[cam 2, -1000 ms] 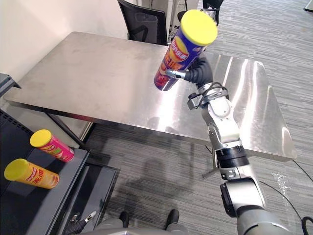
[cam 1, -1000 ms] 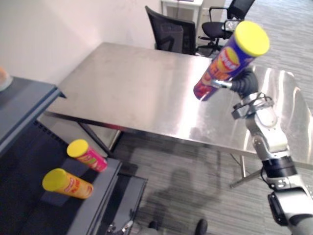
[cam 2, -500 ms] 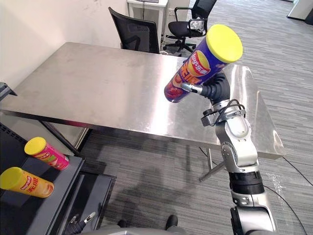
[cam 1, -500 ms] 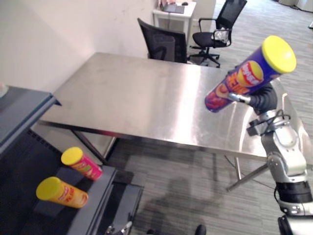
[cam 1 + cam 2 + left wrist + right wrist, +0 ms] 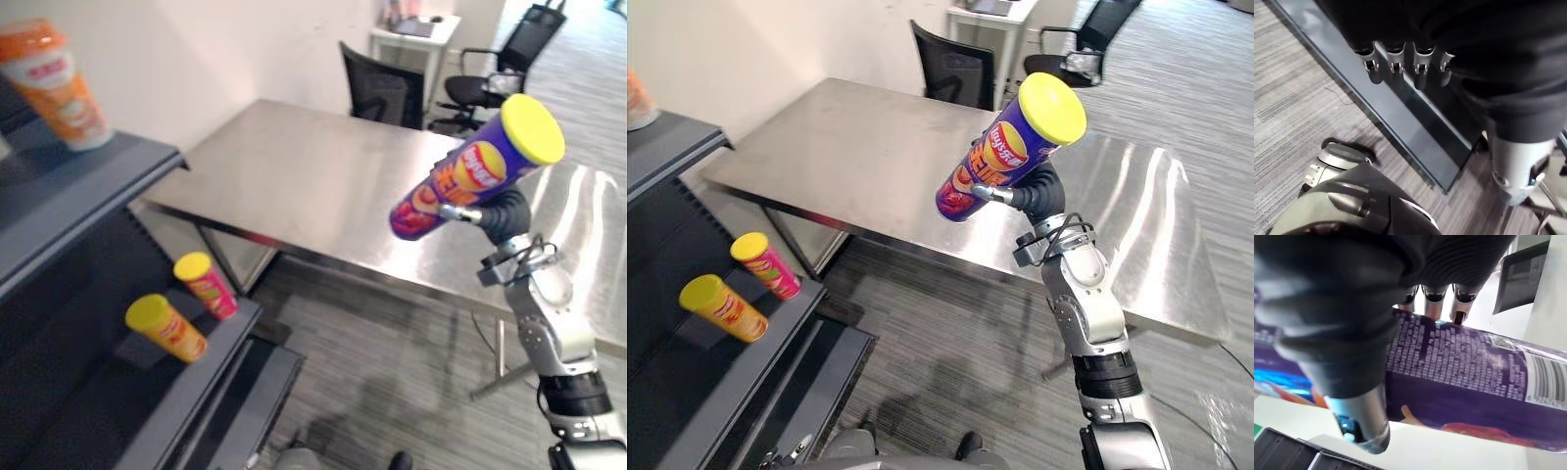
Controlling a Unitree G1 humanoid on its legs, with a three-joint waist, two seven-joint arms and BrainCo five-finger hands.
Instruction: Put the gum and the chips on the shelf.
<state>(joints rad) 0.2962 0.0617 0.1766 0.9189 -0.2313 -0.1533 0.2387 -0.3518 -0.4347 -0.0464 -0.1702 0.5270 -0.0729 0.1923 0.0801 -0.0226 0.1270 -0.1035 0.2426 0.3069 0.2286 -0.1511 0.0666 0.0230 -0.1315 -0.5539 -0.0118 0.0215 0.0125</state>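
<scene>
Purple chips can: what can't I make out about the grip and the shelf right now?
- Right hand on the purple chips can: eye views, the can hides most of its grip.
- Left hand: left wrist view, dark cover hides all but the tips of its open fingers.
- Back of the shelf: eye views, too dark.

It was an office; black swivel chairs [image 5: 387,98], a white desk [image 5: 985,29] and a steel counter [image 5: 323,166] stood on grey carpet [image 5: 392,382].
</scene>
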